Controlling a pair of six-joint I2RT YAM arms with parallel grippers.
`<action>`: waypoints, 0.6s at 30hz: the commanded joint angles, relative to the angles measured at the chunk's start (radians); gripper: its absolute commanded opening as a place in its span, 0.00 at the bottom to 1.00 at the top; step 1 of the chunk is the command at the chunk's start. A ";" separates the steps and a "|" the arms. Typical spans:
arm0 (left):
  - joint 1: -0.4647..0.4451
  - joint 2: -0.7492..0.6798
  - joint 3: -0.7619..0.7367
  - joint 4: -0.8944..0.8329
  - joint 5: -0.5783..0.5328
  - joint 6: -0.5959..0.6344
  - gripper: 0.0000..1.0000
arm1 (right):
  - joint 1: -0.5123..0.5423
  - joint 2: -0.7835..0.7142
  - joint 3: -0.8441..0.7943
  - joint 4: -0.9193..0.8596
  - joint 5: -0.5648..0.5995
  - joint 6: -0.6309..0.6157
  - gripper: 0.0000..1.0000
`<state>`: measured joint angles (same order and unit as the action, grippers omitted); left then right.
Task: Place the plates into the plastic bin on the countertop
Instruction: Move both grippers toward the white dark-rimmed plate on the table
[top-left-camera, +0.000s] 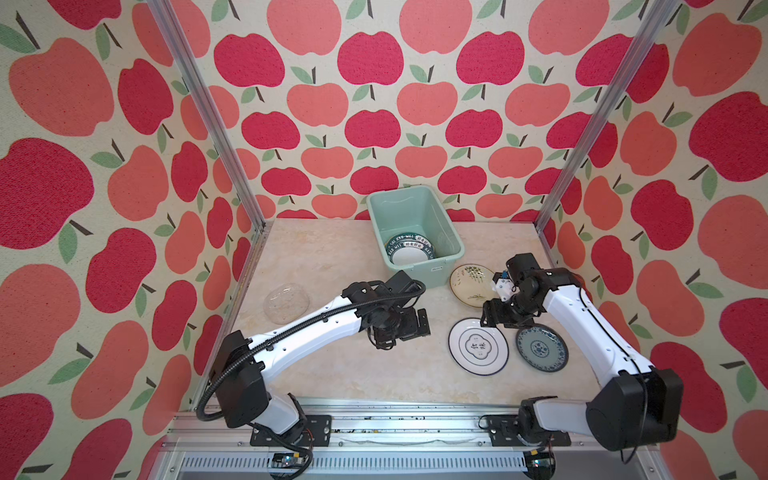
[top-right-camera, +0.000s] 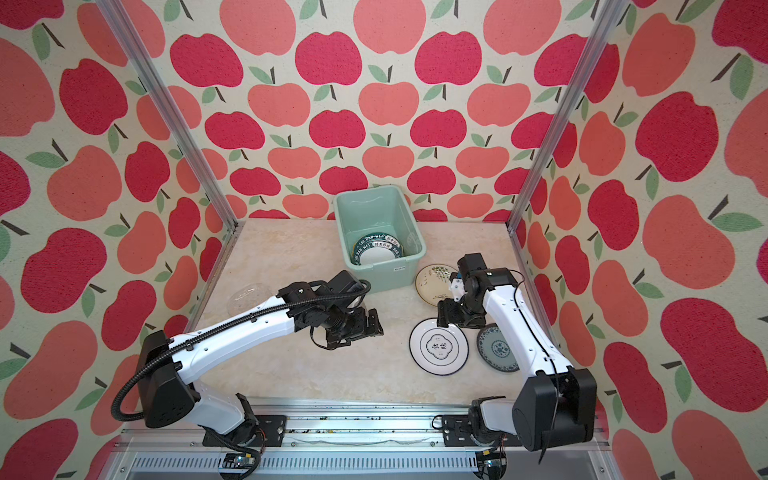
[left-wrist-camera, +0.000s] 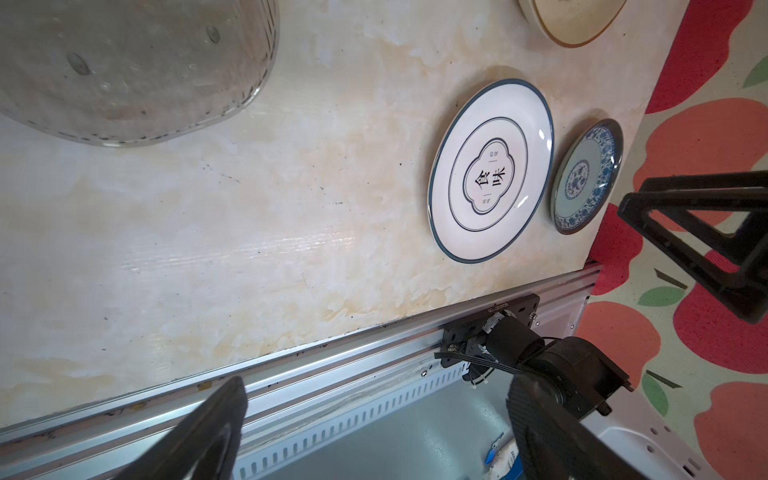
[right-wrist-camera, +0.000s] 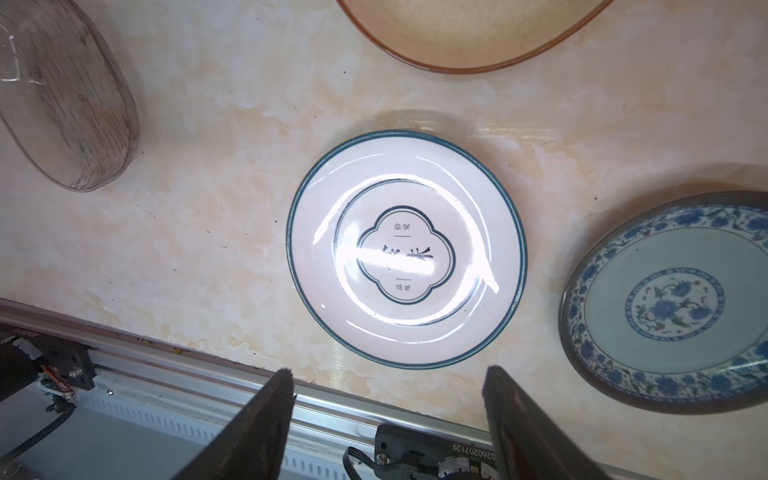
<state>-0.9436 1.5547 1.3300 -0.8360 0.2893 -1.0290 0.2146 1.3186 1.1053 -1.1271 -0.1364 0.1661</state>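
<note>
Right gripper (right-wrist-camera: 388, 372) seen parted, empty, pointed at white green-rimmed plate (right-wrist-camera: 406, 249). Left gripper (left-wrist-camera: 430, 293) spread wide, nothing gripped. Plastic bin (top-left-camera: 424, 270) placed at surface's (top-left-camera: 332, 374) 12 o'clock.

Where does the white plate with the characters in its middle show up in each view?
In both top views: the white plate lies right of centre on the countertop, towards the front.
Left wrist: the plate shows whole, next to the blue-patterned plate.
Right wrist: the plate sits mid-picture, beyond the open right hand.
Shared landmark: the blue-patterned plate beside it.
</note>
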 joint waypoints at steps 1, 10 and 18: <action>-0.016 0.092 0.088 -0.021 0.025 0.032 0.99 | -0.045 0.028 -0.019 0.075 0.033 0.027 0.78; -0.019 0.383 0.347 -0.105 0.088 0.140 0.99 | -0.152 0.164 -0.118 0.190 0.048 0.048 0.78; 0.007 0.523 0.431 -0.107 0.168 0.157 0.98 | -0.163 0.226 -0.166 0.233 -0.018 0.038 0.78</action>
<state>-0.9524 2.0483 1.7359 -0.8951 0.4149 -0.8913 0.0536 1.5249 0.9577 -0.9161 -0.1139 0.1925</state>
